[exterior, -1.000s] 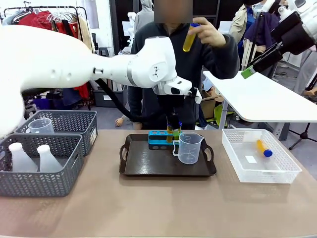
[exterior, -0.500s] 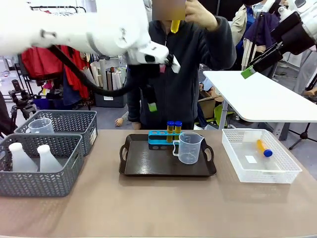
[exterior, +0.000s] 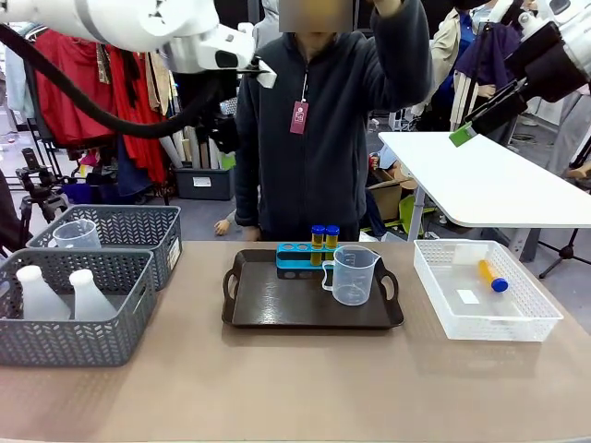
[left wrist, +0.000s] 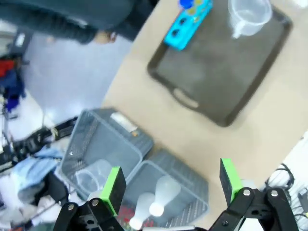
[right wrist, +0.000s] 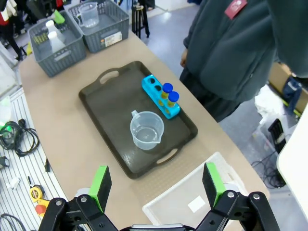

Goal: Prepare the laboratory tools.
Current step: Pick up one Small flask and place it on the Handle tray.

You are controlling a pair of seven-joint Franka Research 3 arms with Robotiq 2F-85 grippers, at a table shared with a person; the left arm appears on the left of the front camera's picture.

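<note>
Two yellow-amber tubes with blue caps [exterior: 324,236] stand in a blue rack [exterior: 297,257] at the back of a dark tray [exterior: 277,309]. A clear handled beaker [exterior: 354,275] stands on the tray in front of them. A third tube [exterior: 492,276] lies in the white basket [exterior: 531,318]. Two frosted white flasks [exterior: 42,293] stand in the near grey basket. My left gripper [exterior: 224,148] hangs high at the upper left; in its wrist view it [left wrist: 171,180] is open and holds nothing. High at the right, my right gripper [right wrist: 156,185] is open over the table, holding nothing.
A person stands behind the table with one hand [exterior: 388,7] raised at the picture's top edge. A second clear beaker [exterior: 77,233] sits in the far grey basket [exterior: 138,226]. A white table [exterior: 499,189] stands at the back right.
My left gripper rose up and to the left. The person's hand lifted another tube up out of the picture.
</note>
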